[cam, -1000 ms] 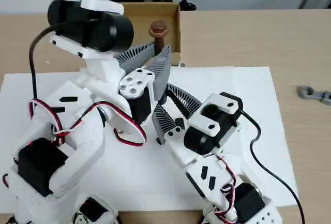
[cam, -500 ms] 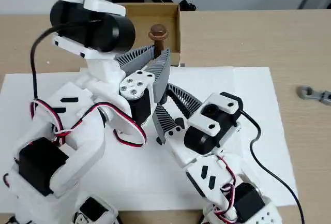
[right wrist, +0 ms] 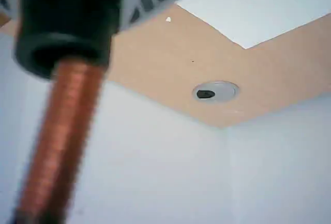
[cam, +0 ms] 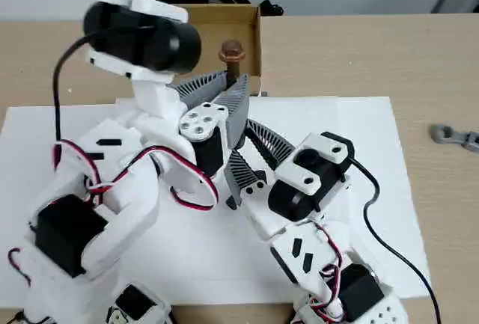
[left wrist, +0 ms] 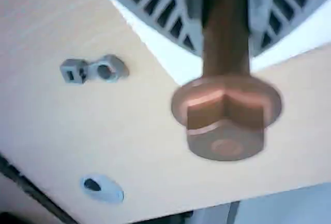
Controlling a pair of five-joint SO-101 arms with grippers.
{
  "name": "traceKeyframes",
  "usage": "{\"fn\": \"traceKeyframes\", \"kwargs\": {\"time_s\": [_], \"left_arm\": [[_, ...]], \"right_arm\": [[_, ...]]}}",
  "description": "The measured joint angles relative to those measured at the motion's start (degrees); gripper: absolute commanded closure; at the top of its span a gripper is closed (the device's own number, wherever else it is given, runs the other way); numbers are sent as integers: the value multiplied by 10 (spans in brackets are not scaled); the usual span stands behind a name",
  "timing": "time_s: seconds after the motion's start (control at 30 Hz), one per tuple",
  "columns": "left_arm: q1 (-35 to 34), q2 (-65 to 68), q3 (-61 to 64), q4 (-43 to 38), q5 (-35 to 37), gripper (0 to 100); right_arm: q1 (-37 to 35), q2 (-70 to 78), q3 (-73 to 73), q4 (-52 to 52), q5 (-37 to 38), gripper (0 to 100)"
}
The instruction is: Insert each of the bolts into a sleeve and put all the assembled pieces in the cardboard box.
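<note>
My left gripper (cam: 227, 93) is shut on a copper bolt (cam: 231, 52), held upright with its hex head on top, just in front of the cardboard box (cam: 253, 36). In the left wrist view the bolt (left wrist: 226, 118) sticks out between the grey ribbed fingers (left wrist: 155, 12). Below and right of it, over the white sheet, my right gripper (cam: 249, 161) is shut on a black sleeve (right wrist: 67, 22). A copper threaded shank (right wrist: 62, 141) comes out of the sleeve's end. The sleeve is hidden in the high view.
A white sheet (cam: 359, 137) covers the middle of the wooden table. A small grey metal part (cam: 453, 136) lies on bare wood at the far right, also seen as the grey part (left wrist: 93, 70). A round grommet (right wrist: 214, 91) is set in the tabletop.
The left arm has shifted slightly right and forward, carrying the bolt a little with it. The right arm has barely moved.
</note>
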Motion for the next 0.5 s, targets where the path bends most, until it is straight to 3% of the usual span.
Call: {"fn": "traceKeyframes", "kwargs": {"time_s": [0.5], "left_arm": [[18, -2, 50, -42, -9, 994]], "right_arm": [[1, 2, 3, 1, 0, 991]]}}
